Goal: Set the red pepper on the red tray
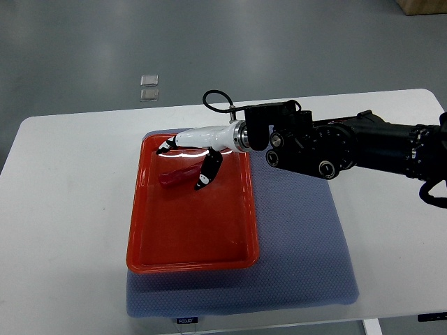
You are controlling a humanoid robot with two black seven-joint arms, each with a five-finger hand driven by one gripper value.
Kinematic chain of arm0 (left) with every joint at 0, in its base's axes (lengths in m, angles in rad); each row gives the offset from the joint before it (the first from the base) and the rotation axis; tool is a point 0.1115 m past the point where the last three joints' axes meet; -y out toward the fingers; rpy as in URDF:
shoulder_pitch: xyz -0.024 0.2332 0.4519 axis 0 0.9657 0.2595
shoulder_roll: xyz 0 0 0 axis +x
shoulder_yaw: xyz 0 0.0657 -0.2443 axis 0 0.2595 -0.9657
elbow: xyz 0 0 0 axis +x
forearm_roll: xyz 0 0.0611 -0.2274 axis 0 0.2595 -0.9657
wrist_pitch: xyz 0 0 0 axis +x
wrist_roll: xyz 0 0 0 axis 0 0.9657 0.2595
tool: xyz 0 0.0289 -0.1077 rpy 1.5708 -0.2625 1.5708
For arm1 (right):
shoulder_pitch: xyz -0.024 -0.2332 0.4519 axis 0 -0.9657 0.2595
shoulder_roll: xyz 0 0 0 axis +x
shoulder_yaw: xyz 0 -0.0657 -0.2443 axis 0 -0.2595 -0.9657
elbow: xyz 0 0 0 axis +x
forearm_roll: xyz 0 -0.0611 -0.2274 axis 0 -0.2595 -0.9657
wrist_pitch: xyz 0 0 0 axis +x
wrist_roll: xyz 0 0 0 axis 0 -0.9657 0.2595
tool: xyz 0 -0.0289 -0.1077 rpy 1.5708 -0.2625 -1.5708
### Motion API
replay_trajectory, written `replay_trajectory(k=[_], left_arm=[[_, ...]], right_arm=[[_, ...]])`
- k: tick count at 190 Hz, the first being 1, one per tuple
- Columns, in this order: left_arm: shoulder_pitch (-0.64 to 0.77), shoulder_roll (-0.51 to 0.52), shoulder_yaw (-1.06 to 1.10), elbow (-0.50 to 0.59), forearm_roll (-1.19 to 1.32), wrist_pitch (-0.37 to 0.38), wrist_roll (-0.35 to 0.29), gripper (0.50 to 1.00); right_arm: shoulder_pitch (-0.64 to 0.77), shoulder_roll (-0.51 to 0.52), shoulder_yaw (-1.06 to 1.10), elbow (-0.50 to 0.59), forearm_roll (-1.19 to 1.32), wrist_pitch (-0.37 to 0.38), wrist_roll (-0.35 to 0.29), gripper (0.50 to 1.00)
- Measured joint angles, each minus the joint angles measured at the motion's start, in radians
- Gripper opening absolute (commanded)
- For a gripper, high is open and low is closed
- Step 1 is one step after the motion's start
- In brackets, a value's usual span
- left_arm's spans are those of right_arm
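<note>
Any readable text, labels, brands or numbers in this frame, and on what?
Small white label on the front edge of the blue mat: too small to read.
Dark tag at the table front right corner: too blurred to read.
Red tray, red pepper, right hand: no print visible.

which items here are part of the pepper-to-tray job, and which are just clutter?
Job:
- red pepper, lying in the tray's far part
- red tray
- right hand, over the pepper, fingers spread around it

Clutter:
- blue mat under the tray
- white table
- two small clear squares on the floor beyond the table

Left arm not in view.
</note>
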Motion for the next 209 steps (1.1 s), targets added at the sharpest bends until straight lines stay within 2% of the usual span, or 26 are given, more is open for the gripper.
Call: replay_trajectory(k=[33,73,118,209], left_arm=[[0.0,0.0,0.0,0.0,0.0,0.0,0.0,1.0],[0.0,0.0,0.0,0.0,0.0,0.0,0.0,1.0],[0.0,0.0,0.0,0.0,0.0,0.0,0.0,1.0],[0.0,0.0,0.0,0.0,0.0,0.0,0.0,1.0]], right_arm=[[0.002,-0.018,0.079,-0.017,0.0,-0.003,-0.001,0.901],[-0.063,-0.026,0.333,-0.124,0.088,-0.009,-0.001,0.901],[-0.18,0.001,0.681,-0.285,0.35,-0.122,-0.001,0.901],[-0.435,0.016,1.103,-0.298,0.691,-0.234,0.002,0.901]])
